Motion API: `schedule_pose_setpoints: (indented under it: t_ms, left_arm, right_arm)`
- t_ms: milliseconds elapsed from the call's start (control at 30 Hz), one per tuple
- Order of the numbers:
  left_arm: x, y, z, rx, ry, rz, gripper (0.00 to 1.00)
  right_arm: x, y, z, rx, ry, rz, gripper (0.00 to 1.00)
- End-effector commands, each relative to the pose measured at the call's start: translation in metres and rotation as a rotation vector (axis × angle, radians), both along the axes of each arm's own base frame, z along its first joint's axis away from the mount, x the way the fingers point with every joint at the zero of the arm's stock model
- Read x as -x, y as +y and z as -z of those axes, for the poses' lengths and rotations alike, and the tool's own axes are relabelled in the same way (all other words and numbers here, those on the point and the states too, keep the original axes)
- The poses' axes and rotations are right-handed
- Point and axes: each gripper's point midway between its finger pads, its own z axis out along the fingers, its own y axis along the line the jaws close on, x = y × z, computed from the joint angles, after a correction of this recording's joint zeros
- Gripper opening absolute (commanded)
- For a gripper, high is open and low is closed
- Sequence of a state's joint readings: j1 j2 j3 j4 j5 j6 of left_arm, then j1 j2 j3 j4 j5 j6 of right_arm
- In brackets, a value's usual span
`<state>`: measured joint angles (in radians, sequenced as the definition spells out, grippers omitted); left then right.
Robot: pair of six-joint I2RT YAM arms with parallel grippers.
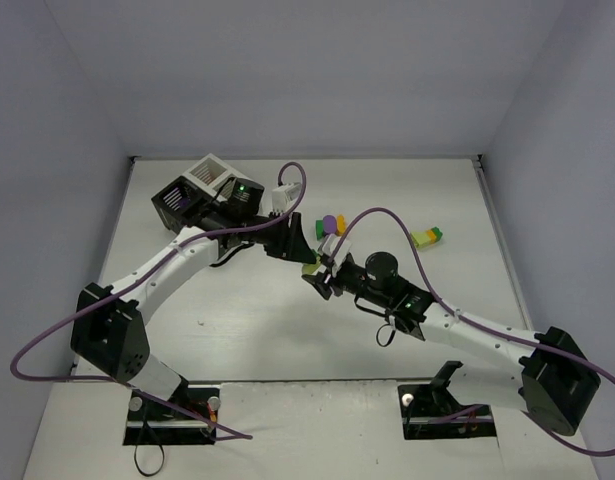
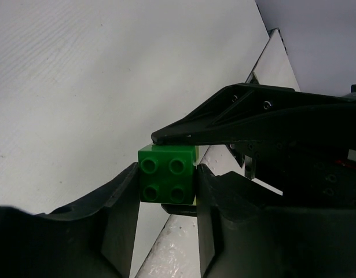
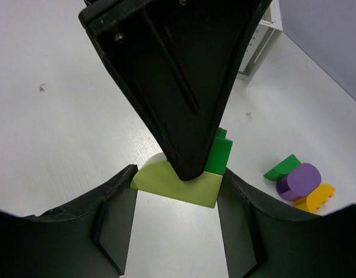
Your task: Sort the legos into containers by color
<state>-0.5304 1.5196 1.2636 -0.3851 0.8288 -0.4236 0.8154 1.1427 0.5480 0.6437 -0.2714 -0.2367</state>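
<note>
Left pincer (image 2: 168,180) is clamping a green brick (image 2: 168,171), right pincer (image 3: 179,190) gripping the lime brick (image 3: 175,194) joined to it; next, probably pulling them apart

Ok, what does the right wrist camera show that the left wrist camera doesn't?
Only the right wrist view shows the lime-green piece gripped by the right tool, plus a loose purple piece, yellow piece and green wedge on the table, and a white bin. Only the left wrist view shows the four studs of the green brick gripped by the left tool. Both show that green brick, and each shows a finger of the other arm's tool reaching across the joined pieces.
</note>
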Motion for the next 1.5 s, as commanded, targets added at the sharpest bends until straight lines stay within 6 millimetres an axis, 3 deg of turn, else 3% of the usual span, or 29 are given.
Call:
schedule_pose_setpoints:
  t_ms: [0, 133, 267, 400, 533, 700, 867, 1000, 1033, 1167, 1267, 1467]
  left_arm:
    - [-0.005, -0.006, -0.026, 0.063, -0.089, 0.020, 0.31]
    - [-0.006, -0.005, -0.028, 0.063, -0.095, 0.015, 0.17]
    - [-0.010, 0.000, -0.027, 0.046, -0.089, 0.000, 0.11]
    - [-0.017, 0.011, -0.034, 0.051, -0.105, -0.034, 0.11]
    - [-0.036, 0.036, -0.040, 0.044, -0.129, -0.120, 0.11]
    - [-0.072, 0.086, -0.045, -0.010, -0.186, -0.300, 0.11]
    - [-0.093, 0.122, -0.040, -0.089, -0.210, -0.429, 0.11]
    - [-0.116, 0.179, -0.032, -0.278, -0.270, -0.657, 0.11]
    - [-0.124, 0.203, -0.027, -0.373, -0.293, -0.753, 0.11]
    - [-0.135, 0.251, -0.018, -0.492, -0.289, -0.935, 0.11]
    - [-0.148, 0.269, -0.010, -0.474, -0.250, -1.003, 0.11]
    - [-0.171, 0.281, 0.004, -0.460, -0.194, -1.044, 0.17]
  right_arm:
    - [-0.003, 0.009, -0.047, -0.118, -0.107, -0.017, 0.03]
    - [-0.004, 0.005, -0.041, -0.105, -0.105, 0.000, 0.03]
    - [-0.008, -0.003, -0.027, -0.077, -0.096, 0.036, 0.03]
    - [-0.010, -0.011, -0.013, -0.047, -0.085, 0.060, 0.03]
    - [-0.012, -0.018, -0.006, -0.031, -0.083, 0.079, 0.03]
    - [-0.013, -0.020, 0.000, -0.021, -0.081, 0.082, 0.03]
    - [-0.013, -0.019, 0.007, -0.021, -0.071, 0.074, 0.03]
    - [-0.014, -0.016, 0.011, -0.006, -0.053, 0.066, 0.03]
    - [-0.013, -0.016, 0.010, -0.009, -0.054, 0.065, 0.03]
    - [-0.011, -0.016, 0.006, -0.025, -0.056, 0.059, 0.03]
    - [-0.010, -0.014, 0.007, -0.027, -0.051, 0.050, 0.03]
    - [-0.010, -0.014, 0.006, -0.032, -0.050, 0.048, 0.03]
